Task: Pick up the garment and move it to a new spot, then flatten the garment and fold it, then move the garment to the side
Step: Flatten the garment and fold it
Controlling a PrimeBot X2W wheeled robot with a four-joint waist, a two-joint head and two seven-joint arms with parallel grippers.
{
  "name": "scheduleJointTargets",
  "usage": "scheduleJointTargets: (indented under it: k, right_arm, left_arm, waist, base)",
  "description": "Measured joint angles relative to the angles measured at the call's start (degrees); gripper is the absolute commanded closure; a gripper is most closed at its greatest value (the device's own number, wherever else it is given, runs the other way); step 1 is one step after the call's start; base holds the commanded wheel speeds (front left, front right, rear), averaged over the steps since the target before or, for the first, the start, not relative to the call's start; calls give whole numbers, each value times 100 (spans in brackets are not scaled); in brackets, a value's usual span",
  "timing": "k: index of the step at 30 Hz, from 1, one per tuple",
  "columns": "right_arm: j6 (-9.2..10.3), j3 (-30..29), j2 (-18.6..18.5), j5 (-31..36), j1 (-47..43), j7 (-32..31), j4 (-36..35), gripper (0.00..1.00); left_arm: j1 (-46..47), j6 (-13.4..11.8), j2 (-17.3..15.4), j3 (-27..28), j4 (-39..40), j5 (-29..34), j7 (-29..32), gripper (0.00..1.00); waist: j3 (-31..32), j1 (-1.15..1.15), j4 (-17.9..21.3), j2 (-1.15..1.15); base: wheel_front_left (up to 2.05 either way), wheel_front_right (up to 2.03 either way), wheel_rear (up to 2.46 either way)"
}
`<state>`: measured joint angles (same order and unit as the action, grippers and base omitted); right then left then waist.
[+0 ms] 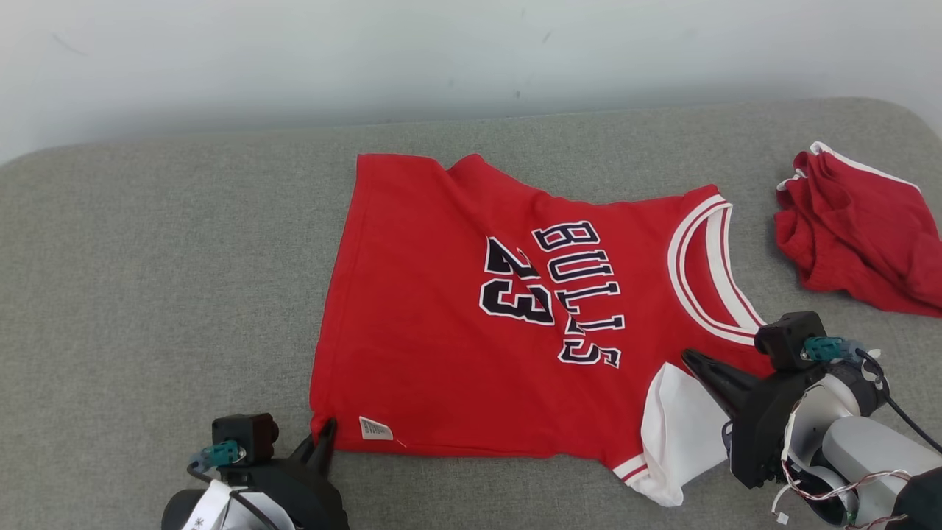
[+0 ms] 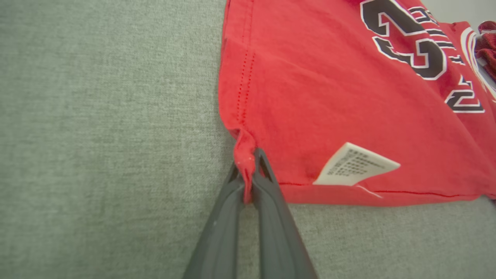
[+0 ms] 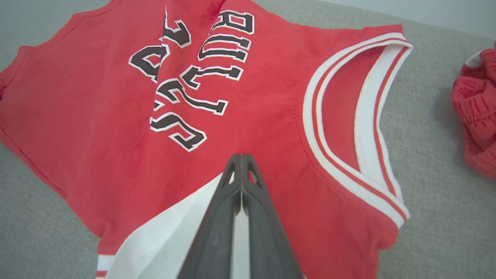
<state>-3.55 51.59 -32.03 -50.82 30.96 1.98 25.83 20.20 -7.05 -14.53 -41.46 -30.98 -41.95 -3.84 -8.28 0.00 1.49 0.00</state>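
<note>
red bulls jersey lies spread on the grey cushion. the left gripper pinches the jersey's hem corner, beside its care label. the right gripper is closed at the jersey's armhole; red shorts lie beyond its collar.

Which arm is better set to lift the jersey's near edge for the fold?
Left, probably. The left gripper visibly pinches a hem corner of the jersey. The right gripper is shut too, tips at the white flap, but no cloth shows between them.
</note>
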Motion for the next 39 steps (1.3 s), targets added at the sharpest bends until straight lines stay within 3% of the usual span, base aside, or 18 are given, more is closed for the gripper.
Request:
scheduleJointTargets:
  k: [1,2,3,4,24,25,26,27,28,33,39]
  right_arm:
    - [-2,-1,0,-86,-8,-12,9,100]
    - [-21,7,-2,-136,-14,-43,13,82]
    - [-36,23,-3,-152,-19,-54,18,51]
    - [-49,37,-4,-152,-19,-57,19,0]
    - [-90,512,124,161,183,-755,401,0]
    - [-78,522,135,171,198,-760,424,19]
    - [-51,539,145,208,225,-777,463,61]
    - [-46,550,148,248,251,-806,502,100]
    - [-46,553,148,267,260,-806,528,100]
    - [-43,483,172,259,263,-698,547,100]
    - [-47,133,198,225,363,-60,401,100]
  left_arm:
    - [-1,0,-1,1,-5,0,-7,100]
    - [-3,0,-1,1,-12,0,-7,100]
    - [-5,0,-1,2,-15,0,-22,34]
    - [-8,0,0,9,-16,1,-40,0]
    - [4,-5,67,-101,44,254,-65,0]
    - [5,-7,92,-85,29,250,-42,2]
    - [5,-7,113,-70,11,250,-38,50]
    - [8,-7,132,-62,-11,249,-20,70]
    - [10,-8,141,-63,-37,249,-9,100]
    - [12,-8,155,-22,-103,218,3,100]
    - [12,-5,130,59,-92,214,-80,100]
  waist:
    - [6,0,4,0]
    - [12,0,9,0]
    - [18,0,13,0]
    - [23,0,17,0]
    - [6,0,-125,0]
    - [-3,0,-127,0]
    - [-11,0,-129,0]
    - [-21,0,-131,0]
    - [-31,0,-132,0]
    - [-66,0,-120,0]
    - [-69,0,-87,0]
  base:
    - [0,0,0]
    - [0,0,0]
    - [0,0,0]
    - [0,0,0]
    - [0,0,0]
    - [0,0,0]
    - [0,0,0]
    - [0,0,0]
    - [0,0,0]
    - [0,0,0]
    - [0,0,0]
